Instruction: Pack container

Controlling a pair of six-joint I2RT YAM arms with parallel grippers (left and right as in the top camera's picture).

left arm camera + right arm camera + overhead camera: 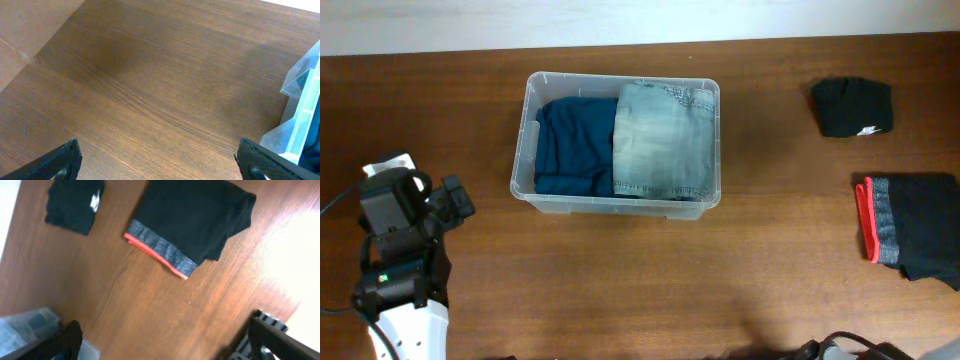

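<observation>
The clear plastic container (524, 140) stands at the table's middle back. Inside it lie a folded dark blue garment (575, 145) on the left and folded light jeans (665, 140) on the right. My left gripper (458, 203) hangs at the lower left, well left of the container. In the left wrist view it (160, 162) is open over bare wood, with the container's corner (300, 115) at the right edge. My right gripper (167, 340) is open over bare wood too, with a container corner (25, 325) at its lower left.
A small folded black garment (852, 106) lies at the back right. A larger black garment with a grey and red band (915, 228) lies near the right edge; the right wrist view shows both, the banded one (195, 215) and the small one (75, 202). A bit of the right arm (845, 350) shows at the bottom edge.
</observation>
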